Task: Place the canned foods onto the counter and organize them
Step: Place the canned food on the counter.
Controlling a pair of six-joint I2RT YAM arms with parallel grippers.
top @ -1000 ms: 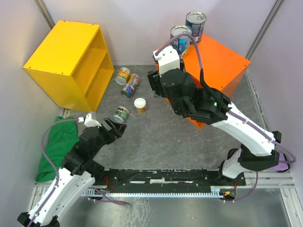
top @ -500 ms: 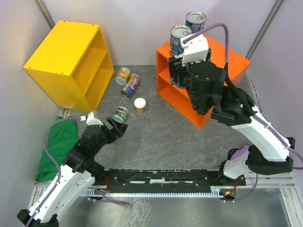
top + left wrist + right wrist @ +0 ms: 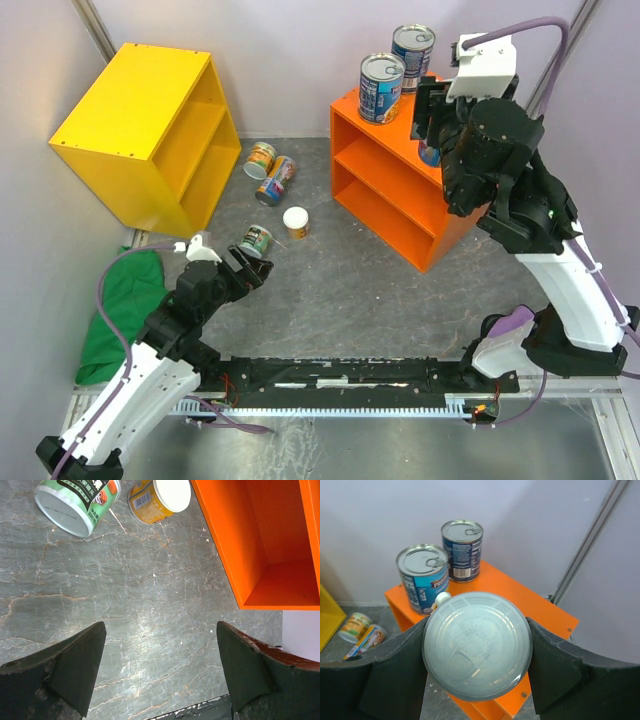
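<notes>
The yellow cabinet (image 3: 150, 130) stood at the far left with a green cloth (image 3: 120, 310) in front of it. Neither was in use. The left end effector (image 3: 250, 270) hovered low over the table (image 3: 150, 580), jaws wide and empty.

Four cans lay loose on the table: a green-labelled can (image 3: 256, 241) on its side, a white-lidded can (image 3: 296, 221), a tan-labelled can (image 3: 260, 158) and a multicoloured can (image 3: 276, 180) beside it.

Further right stood the orange cabinet (image 3: 470, 125). Two blue tins (image 3: 381, 88) stood upright on its top, near the back left corner.

The right end effector (image 3: 432, 130) gripped a pale-lidded can (image 3: 477, 645) by its sides. It held the can over the cabinet top, to the right of the tins. The lid faced toward the wrist and the long axis ran well off vertical. I could not tell whether the base touched the top.

In my judgement the step in hand was setting this can down. It should be lowered straight, with the axis plumb and well clear of the tins and the front edge. It should be released only once the base sits flat.
</notes>
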